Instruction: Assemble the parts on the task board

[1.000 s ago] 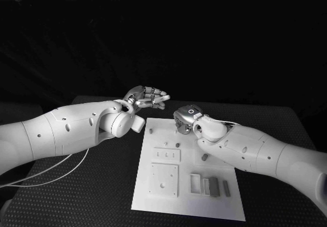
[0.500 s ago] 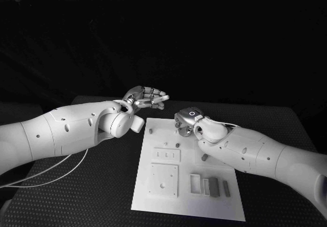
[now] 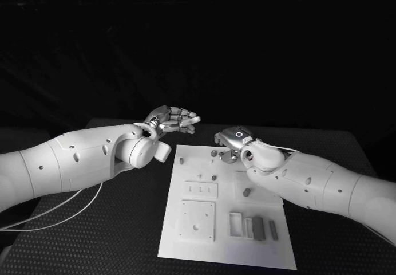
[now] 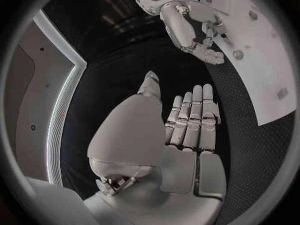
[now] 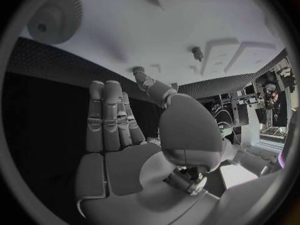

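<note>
The white task board (image 3: 221,238) lies lengthwise in the middle of the table. Small grey parts lie on it: a round one (image 3: 214,153) near the far end, a peg (image 3: 214,176), another (image 3: 246,192), and two bars (image 3: 258,227) near the front right. My right hand (image 3: 232,142) hovers over the board's far end beside the round part; its fingers (image 5: 106,117) are straight and hold nothing. A knurled round part (image 5: 53,16) lies on the board (image 5: 187,15) beyond them. My left hand (image 3: 174,119) is raised off the board's far left corner, palm (image 4: 187,150) bare.
Two raised white plates (image 3: 201,188) (image 3: 198,219) and a slotted block (image 3: 236,222) sit on the board's near half. A thin cable (image 3: 58,212) trails over the black table at the left. The left wrist view shows my right arm (image 4: 178,22) above the board (image 4: 262,65).
My right hand has shifted slightly right and toward the board's far end, uncovering the round part there. The left hand has barely moved.
</note>
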Controlling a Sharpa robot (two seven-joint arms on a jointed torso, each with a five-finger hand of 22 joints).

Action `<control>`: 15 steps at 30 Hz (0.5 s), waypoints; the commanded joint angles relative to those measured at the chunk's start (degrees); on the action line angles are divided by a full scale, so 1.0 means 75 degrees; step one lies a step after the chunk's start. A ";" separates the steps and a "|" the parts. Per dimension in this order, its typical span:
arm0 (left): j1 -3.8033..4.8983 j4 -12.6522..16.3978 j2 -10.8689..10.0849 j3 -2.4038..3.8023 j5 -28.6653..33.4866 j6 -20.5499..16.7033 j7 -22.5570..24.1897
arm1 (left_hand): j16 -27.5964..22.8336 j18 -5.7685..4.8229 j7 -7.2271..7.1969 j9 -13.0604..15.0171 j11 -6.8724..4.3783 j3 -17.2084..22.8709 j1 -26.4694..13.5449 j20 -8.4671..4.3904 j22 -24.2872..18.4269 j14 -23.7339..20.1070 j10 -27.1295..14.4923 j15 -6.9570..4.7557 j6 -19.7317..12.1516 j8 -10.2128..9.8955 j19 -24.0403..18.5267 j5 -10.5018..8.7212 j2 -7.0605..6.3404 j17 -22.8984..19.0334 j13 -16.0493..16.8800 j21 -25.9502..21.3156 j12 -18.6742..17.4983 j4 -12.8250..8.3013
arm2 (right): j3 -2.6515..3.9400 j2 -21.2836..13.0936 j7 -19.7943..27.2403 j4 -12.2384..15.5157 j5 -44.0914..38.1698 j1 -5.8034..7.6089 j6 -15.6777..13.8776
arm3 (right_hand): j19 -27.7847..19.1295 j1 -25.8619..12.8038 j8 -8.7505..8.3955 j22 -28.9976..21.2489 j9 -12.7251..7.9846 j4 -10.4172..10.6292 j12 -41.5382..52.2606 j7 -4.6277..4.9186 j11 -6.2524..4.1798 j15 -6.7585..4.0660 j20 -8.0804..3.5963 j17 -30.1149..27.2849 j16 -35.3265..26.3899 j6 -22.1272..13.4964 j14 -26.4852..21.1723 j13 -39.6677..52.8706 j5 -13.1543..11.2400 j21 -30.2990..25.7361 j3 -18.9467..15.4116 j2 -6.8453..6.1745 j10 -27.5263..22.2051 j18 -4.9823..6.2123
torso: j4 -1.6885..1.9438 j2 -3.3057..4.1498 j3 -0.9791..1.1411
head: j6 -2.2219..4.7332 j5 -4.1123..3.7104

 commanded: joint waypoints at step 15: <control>-0.0026 -0.0294 -0.0065 -0.0001 0.0031 -0.0179 0.0340 | 0.0192 0.0110 0.0084 0.0087 -0.0196 0.0197 0.0330 -0.0076 0.0070 0.0293 0.1238 -0.0089 0.0681 0.0297 0.0271 -0.0014 0.0055 -0.0013 0.0170 0.0048 0.0542 -0.0006 | 0.0250 -0.2269 0.0546 0.1787 0.0807 0.0503 0.1228 | -0.0154 -0.0161 0.0290 0.0174 0.0171 0.0110 0.0421 -0.0163 -0.0252 -0.0193 -0.0037 0.0119 0.0378 0.0390 -0.0082 0.0349 -0.0007 0.0244 -0.0243 -0.0332 0.0657 0.0158 | -0.0249 -0.0170 0.0017 | 0.0137 -0.0120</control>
